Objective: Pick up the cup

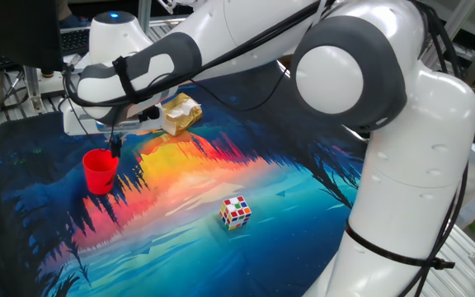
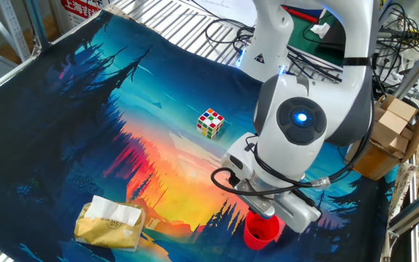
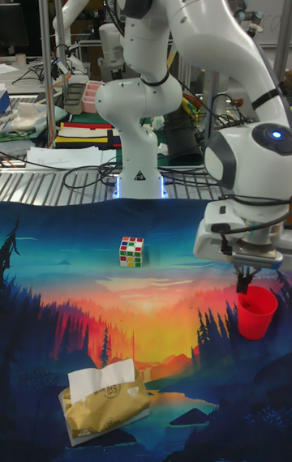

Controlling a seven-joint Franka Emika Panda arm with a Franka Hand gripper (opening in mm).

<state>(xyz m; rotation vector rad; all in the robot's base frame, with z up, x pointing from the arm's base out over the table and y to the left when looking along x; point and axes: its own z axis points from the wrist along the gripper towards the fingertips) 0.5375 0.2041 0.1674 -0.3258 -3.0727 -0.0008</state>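
The tool (image 3: 243, 282) hangs right over the rim of the red cup (image 3: 256, 312), fingers pointing straight down onto the upright cup near the counter's (image 2: 64, 109) edge, far from the robot's base; finger spread I cannot tell.

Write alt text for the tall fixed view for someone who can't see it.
A white robot arm's tool hangs just above a red cup at the right of a colourful mat. A Rubik's cube sits mid-mat, a tissue pack nearer the camera.
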